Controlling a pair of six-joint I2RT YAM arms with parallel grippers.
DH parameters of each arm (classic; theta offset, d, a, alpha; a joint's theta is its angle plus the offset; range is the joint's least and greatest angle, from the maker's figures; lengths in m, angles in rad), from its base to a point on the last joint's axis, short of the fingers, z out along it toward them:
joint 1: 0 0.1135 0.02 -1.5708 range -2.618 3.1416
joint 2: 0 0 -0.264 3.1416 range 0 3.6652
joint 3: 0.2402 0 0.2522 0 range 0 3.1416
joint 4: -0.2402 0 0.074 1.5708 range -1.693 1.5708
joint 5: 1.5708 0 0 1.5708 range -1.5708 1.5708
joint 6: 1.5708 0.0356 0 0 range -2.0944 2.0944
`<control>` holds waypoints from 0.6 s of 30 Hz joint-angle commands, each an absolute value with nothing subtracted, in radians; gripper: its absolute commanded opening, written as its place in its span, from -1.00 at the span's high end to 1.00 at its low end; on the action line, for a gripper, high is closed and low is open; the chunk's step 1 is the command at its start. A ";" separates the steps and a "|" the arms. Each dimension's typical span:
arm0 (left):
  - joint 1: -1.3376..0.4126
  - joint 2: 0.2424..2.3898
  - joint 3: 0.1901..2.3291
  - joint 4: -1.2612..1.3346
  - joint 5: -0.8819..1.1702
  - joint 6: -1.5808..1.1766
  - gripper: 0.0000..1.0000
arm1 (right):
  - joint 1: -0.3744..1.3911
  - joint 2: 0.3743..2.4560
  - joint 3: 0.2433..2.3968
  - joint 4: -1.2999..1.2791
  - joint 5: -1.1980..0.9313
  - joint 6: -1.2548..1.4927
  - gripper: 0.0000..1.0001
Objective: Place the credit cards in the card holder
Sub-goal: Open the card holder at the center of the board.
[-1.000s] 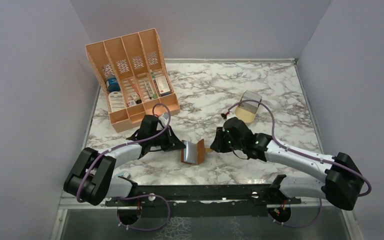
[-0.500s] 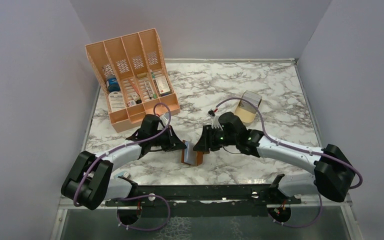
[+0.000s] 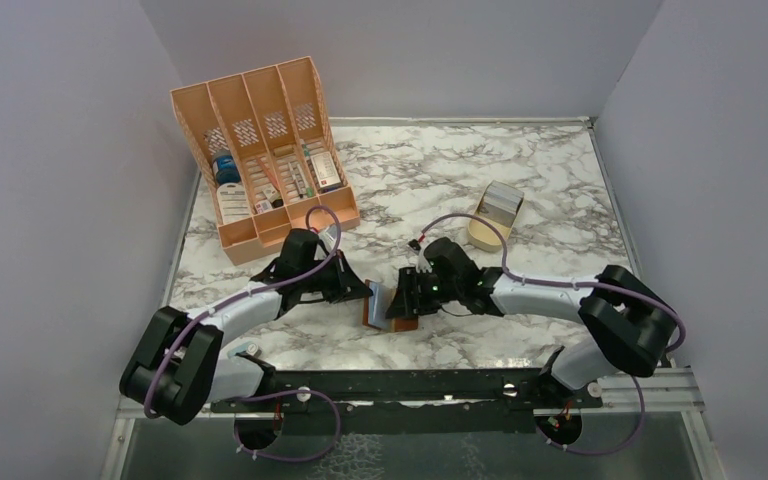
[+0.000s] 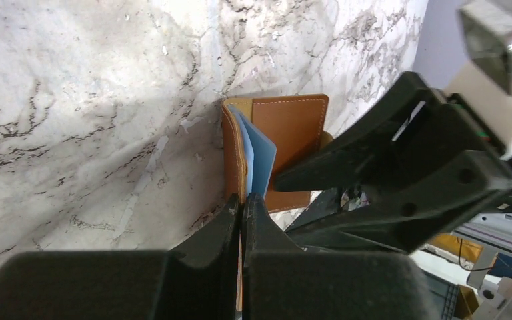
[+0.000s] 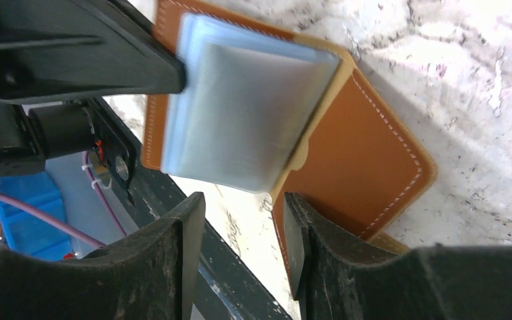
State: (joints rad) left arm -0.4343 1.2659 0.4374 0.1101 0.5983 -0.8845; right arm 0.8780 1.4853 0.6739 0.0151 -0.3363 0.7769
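Observation:
The brown leather card holder (image 3: 378,306) stands opened on the marble between both grippers. My left gripper (image 4: 242,202) is shut on the edge of its left cover (image 4: 232,150). Bluish clear sleeves (image 5: 240,113) fan out from the spine. My right gripper (image 5: 243,223) is open just below the sleeves. One of its fingers (image 5: 297,233) lies against the edge of the right cover (image 5: 363,160), and nothing is pinched. The credit cards (image 3: 502,200) sit as a pale stack in a tan wooden stand (image 3: 484,234) at the back right, away from both grippers.
An orange slotted organiser (image 3: 260,150) with small boxes and bottles stands at the back left. The black base rail (image 3: 410,385) runs along the table's near edge. Lilac walls close in both sides and the back. My right gripper's body (image 4: 407,160) crowds the holder's right side.
My right gripper has swung left from beside the card holder to right over it, and its jaws have opened wide. The left gripper has kept its hold on the cover.

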 commanded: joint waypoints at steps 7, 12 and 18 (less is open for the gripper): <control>-0.441 1.227 0.432 0.143 0.606 -0.903 1.00 | 0.890 1.524 0.667 0.150 -0.412 0.835 -0.23; -0.442 1.216 0.435 0.143 0.611 -0.912 1.00 | 0.893 1.554 0.697 0.127 -0.388 0.847 -0.32; -0.443 1.208 0.418 0.146 0.606 -0.920 1.00 | 0.897 1.595 0.730 0.110 -0.358 0.854 -0.35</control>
